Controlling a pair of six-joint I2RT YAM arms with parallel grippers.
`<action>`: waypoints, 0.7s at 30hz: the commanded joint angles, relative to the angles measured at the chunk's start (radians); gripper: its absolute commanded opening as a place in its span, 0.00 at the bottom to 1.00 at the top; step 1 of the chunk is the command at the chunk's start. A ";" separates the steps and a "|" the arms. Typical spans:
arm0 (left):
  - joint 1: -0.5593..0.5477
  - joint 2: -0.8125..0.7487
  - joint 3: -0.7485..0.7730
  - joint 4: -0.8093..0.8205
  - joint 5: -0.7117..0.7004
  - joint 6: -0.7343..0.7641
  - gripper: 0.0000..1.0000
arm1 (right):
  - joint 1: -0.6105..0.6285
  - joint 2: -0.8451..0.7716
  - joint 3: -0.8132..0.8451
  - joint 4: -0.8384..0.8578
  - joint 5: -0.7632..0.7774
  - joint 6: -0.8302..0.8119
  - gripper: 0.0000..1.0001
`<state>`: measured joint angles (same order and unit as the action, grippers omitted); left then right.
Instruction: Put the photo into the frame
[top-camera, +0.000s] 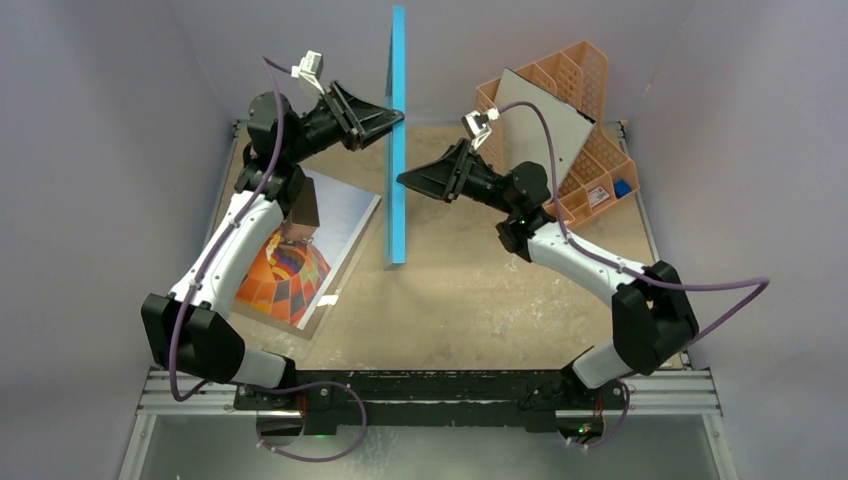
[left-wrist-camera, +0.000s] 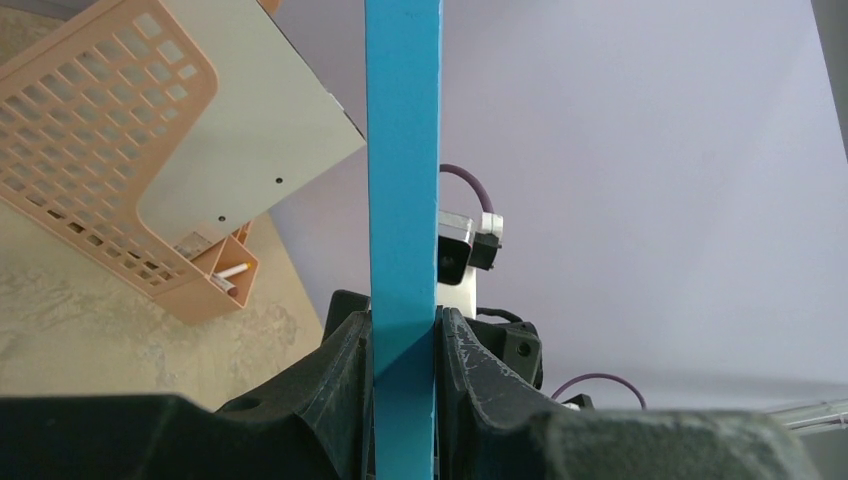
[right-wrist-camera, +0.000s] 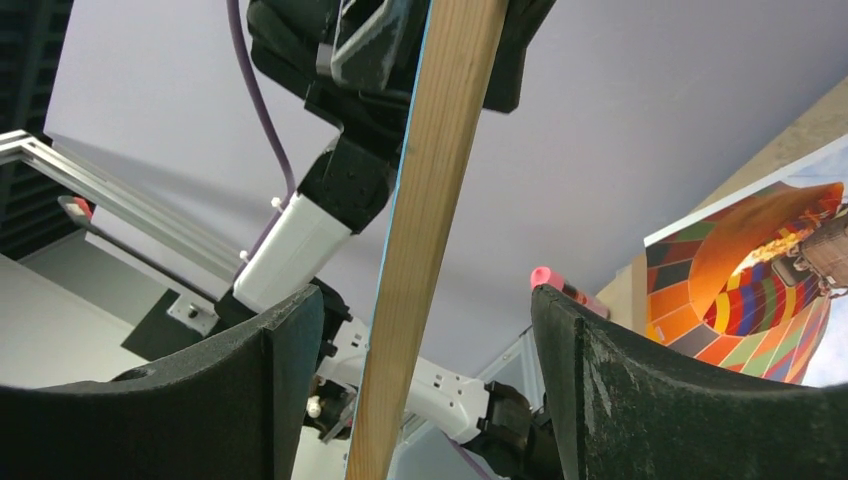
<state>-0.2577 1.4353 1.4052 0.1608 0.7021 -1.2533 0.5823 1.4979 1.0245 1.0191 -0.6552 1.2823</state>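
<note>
Far left: the large paper photo (top-camera: 300, 270) of an orange, multicoloured hot-air balloon on pale sky lies flat on the mottled tan table (top-camera: 470, 300). It is picture side up, part of it under your left arm, and well apart from the frame. Left gripper (top-camera: 397, 118): fingers pinched narrow on the thin rectangular frame (top-camera: 397, 200), bright blue in front, pale wood grain on the back rim. The left wrist view shows both dark pads pressed flat against the blue strip. That grip looks meant to hold the frame upright in the air above the table. Right gripper (top-camera: 403, 181): fingers spread wide, straddling the wooden rim nearer you, not clamped. Whether one pad touches the wood, you cannot tell from here. My read is that it is lining up a second hold so you can lay the frame down. Edge-on, no glass can be made out. Far right: a peach plastic lattice organiser (top-camera: 585, 80), rigid and perforated, props a smooth grey-white board (top-camera: 545, 125) at a lean. The photo is not yet in the frame.
</note>
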 joint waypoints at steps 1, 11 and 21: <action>-0.003 -0.077 -0.040 0.184 -0.032 -0.054 0.00 | 0.008 0.026 0.074 0.034 -0.039 0.042 0.78; -0.003 -0.101 -0.097 0.173 -0.050 -0.026 0.00 | 0.020 0.032 0.116 -0.110 -0.038 -0.006 0.45; -0.003 -0.138 -0.098 -0.023 -0.078 0.109 0.40 | 0.019 -0.054 0.119 -0.296 0.024 -0.106 0.04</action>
<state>-0.2573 1.3792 1.2938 0.1642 0.6533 -1.2129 0.6014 1.5177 1.1046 0.7948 -0.6674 1.2613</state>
